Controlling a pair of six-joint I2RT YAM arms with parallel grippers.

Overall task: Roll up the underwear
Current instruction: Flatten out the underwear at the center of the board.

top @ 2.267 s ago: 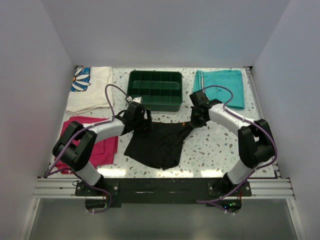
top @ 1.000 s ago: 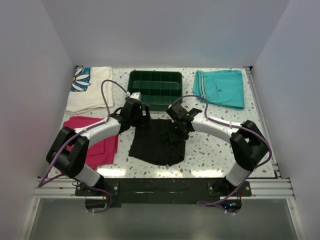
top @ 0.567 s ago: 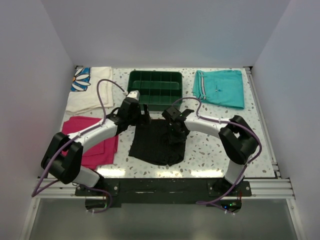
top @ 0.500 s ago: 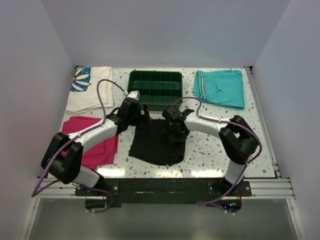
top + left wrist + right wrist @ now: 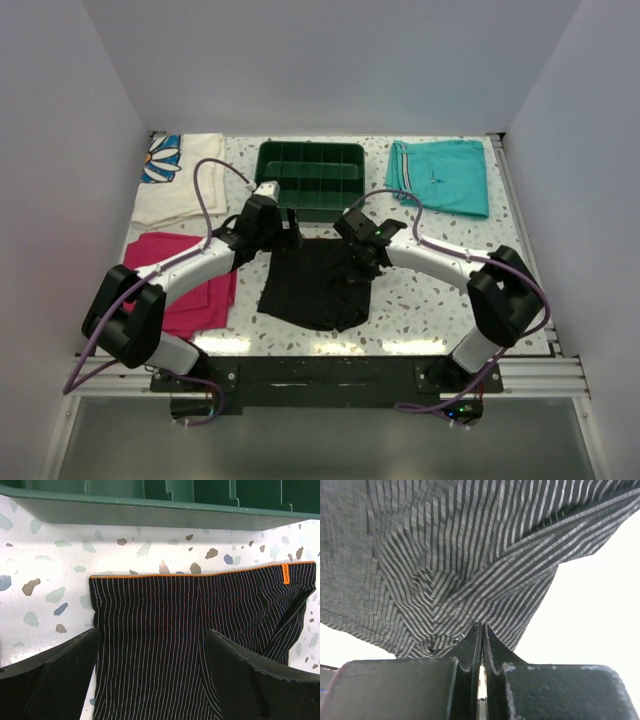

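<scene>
The underwear [image 5: 312, 285], black with fine stripes, lies on the table in front of the green tray, its right side wrinkled. In the left wrist view its orange-edged waistband and orange tag [image 5: 285, 574] lie toward the tray. My left gripper [image 5: 284, 238] is open just above the fabric near the waistband, its jaws spread wide over the cloth [image 5: 151, 636]. My right gripper [image 5: 362, 266] is shut and empty above the underwear at its right side; the striped cloth [image 5: 460, 555] lies loose beneath the closed tips [image 5: 481, 626].
A green divided tray [image 5: 310, 205] stands just behind the underwear; its wall fills the top of the left wrist view [image 5: 150, 511]. Teal shorts [image 5: 440, 175] lie at the back right. A magenta folded cloth [image 5: 195, 295] lies at the left, a white floral cloth [image 5: 180, 175] at the back left.
My right gripper has moved leftward over the underwear. The left gripper has shifted slightly toward the tray and stays open.
</scene>
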